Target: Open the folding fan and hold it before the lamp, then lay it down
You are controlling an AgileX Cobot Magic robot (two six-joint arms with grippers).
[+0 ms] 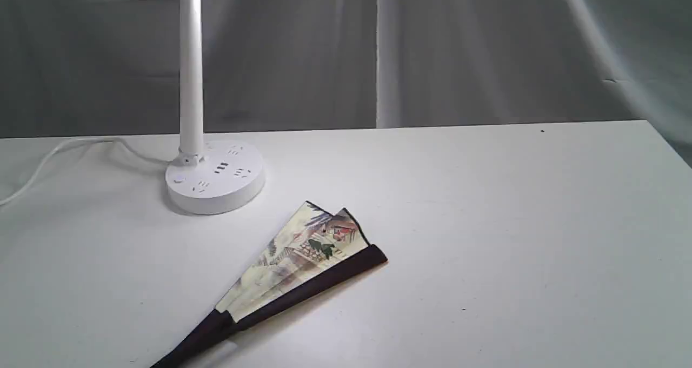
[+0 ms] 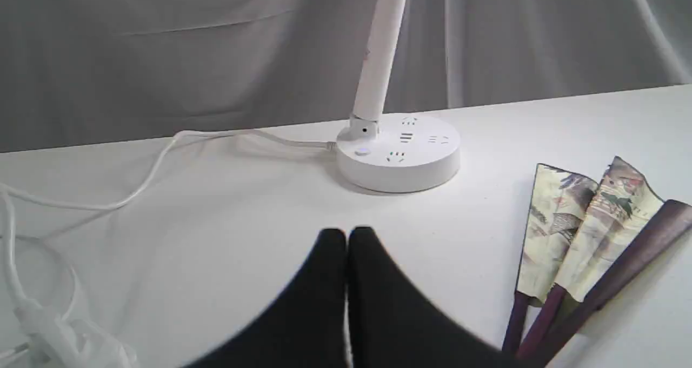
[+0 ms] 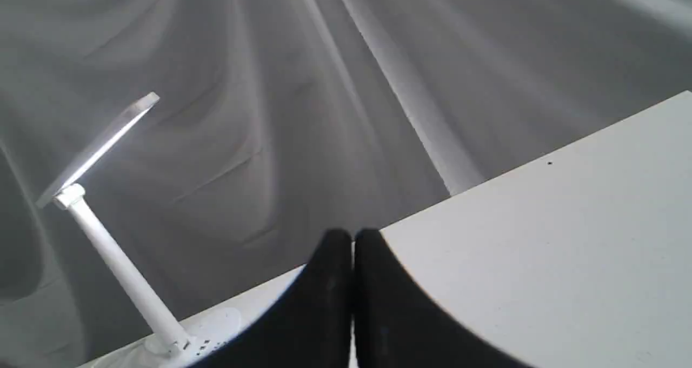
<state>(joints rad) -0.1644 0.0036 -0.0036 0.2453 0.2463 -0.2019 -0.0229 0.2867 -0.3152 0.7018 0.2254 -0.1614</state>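
The pleated cream paper fan (image 1: 292, 260) (barely spread) is laid on the white bench (image 1: 513, 222) at five o'clock from the white round-based lamp (image 1: 216, 181). The left pincer (image 2: 346, 241) and the right pincer (image 3: 353, 241) are pressed together, empty.

Beside the left claw (image 2: 346, 238), the folding fan (image 2: 589, 233) shows matt pleated paper and dark, faintly glossy wooden sticks. Ahead of it, the lamp (image 2: 400, 160) is smooth white plastic; the table (image 2: 216, 222) matt.
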